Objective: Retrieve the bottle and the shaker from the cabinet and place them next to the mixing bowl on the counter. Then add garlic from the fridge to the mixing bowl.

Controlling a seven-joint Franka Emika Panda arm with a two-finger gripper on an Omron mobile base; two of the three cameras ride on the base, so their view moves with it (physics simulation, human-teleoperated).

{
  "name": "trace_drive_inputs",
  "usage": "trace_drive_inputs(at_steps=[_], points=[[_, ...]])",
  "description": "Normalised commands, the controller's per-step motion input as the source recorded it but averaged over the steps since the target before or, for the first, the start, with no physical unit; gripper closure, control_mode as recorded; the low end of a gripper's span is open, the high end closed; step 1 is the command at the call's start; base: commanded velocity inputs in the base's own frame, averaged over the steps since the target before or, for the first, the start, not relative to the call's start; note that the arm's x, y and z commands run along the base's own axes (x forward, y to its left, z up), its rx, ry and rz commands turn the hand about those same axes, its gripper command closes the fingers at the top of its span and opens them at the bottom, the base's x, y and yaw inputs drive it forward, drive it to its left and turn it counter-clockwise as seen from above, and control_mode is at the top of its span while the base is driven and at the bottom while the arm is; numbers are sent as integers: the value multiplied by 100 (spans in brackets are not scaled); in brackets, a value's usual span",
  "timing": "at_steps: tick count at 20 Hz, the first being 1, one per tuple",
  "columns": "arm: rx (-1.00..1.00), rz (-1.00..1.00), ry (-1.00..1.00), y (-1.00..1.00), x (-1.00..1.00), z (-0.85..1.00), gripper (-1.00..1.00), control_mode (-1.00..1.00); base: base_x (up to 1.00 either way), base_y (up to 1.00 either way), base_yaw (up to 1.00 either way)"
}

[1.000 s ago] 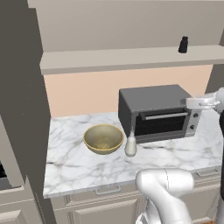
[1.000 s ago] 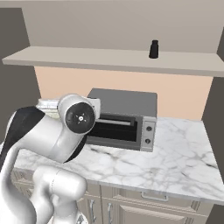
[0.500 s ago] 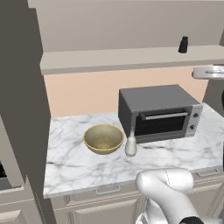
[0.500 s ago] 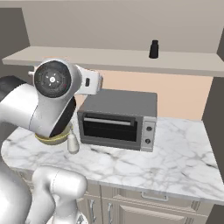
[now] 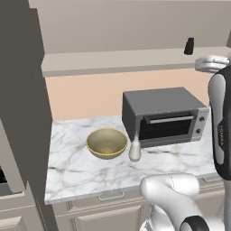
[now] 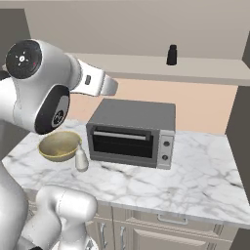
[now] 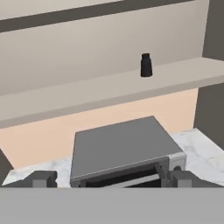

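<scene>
The shaker (image 7: 146, 65) is shown upright on the long shelf of the cabinet (image 6: 146, 68), near the shelf's right end and about midway between its front and back edges, with nothing touching it. The bottle (image 5: 135, 150) stands on the counter (image 5: 81, 173), just beside the mixing bowl (image 5: 107, 143) on the bowl's right — between the bowl and the front left corner of the toaster oven (image 6: 132, 132). Bowl and bottle occupy the left half of the counter, roughly midway between its back and front edges; the toaster oven is set against the back wall, at the centre to right of the slab. The gripper (image 7: 111, 178) is held raised above the counter (in the hand view its two dark fingertips (image 7: 41, 178) stand far apart at the bottom, on either side of the oven's front), so the jaws are spread wide and nothing lies between them. The camera on the hand is directed across the oven's grey top toward the shelf — the shaker lies well above and beyond the fingertips.
</scene>
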Motion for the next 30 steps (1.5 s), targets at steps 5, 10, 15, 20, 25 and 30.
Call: trace_drive_inputs(at_steps=[5, 10, 15, 20, 25, 30], points=[[-1, 3, 0, -18, 64, 0, -100, -100, 0, 0, 0], [-4, 0, 0, -58, 41, 5, -100, -100, 0, 0, 0], [0, 0, 4, -66, 40, 3, -100, -100, 0, 0, 0], [0, 0, 10, -36, 48, 11, -100, -100, 0, 0, 0], [0, 0, 6, -1, 30, 17, -100, -100, 0, 0, 0], [0, 0, -1, 0, 38, -21, -100, -100, 0, 0, 0]])
